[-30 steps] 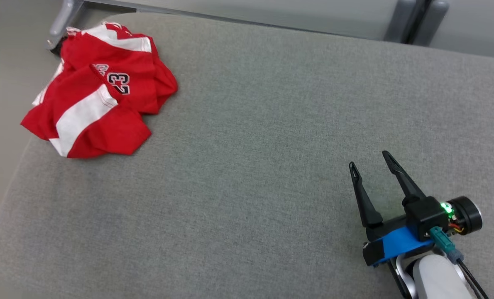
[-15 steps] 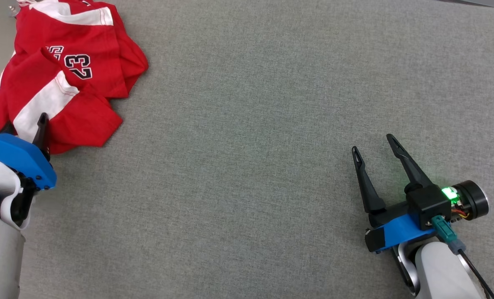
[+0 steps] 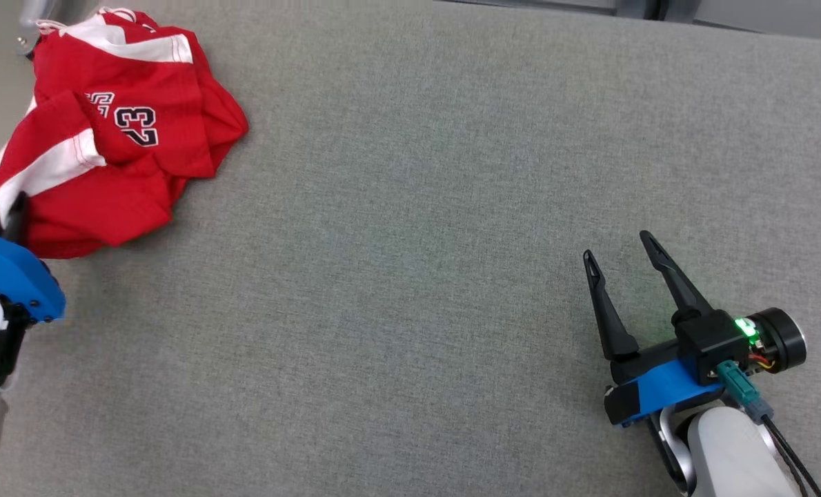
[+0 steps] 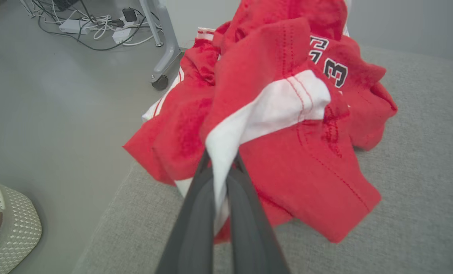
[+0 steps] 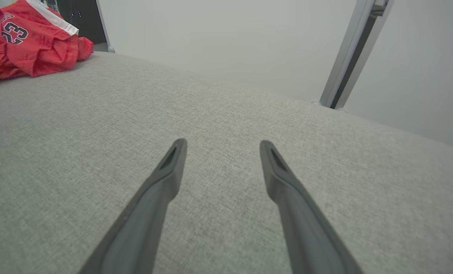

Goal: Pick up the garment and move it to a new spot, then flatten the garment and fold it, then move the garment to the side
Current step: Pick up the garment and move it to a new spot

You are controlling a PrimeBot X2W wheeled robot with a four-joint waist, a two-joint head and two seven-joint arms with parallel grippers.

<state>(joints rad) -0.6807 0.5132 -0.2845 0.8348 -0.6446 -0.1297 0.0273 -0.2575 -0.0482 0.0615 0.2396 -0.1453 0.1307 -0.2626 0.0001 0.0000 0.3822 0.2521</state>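
Note:
The garment is a crumpled red piece with white bands and the number 23, bunched at the far left corner of the grey padded surface. In the left wrist view my left gripper is shut on the garment, pinching a fold of its white band at the near edge. The head view shows the left gripper at that edge, mostly behind its blue mount. My right gripper hovers open over bare fabric at the lower right, far from the cloth. The right wrist view catches the garment at its top left.
The surface ends just left of the garment, with floor beyond. A wheeled metal leg and a tangle of cables lie on that floor. A white perforated object sits at the lower left. A metal post stands behind the surface.
My left gripper has shut on the garment's white band, bunching the near edge. The head camera tilted and shifted across the frames. The right gripper stayed open in place.

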